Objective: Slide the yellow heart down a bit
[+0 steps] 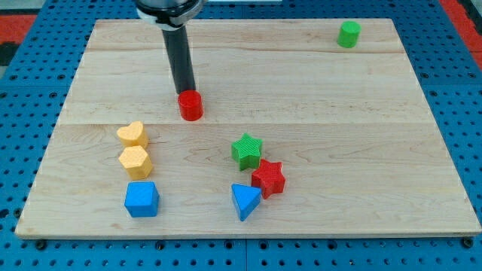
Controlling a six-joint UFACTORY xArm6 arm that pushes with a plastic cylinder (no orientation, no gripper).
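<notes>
Touching the red cylinder (190,105), my tip (186,92) sits above-right of the yellow heart (132,134).

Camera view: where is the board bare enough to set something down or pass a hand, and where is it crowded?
Bare: the right side below the green cylinder and right of the red star; also the top strip between my tip and that cylinder. Crowded: the yellow heart, yellow hexagon and blue cube stack closely; green star, red star and blue triangle cluster.
</notes>
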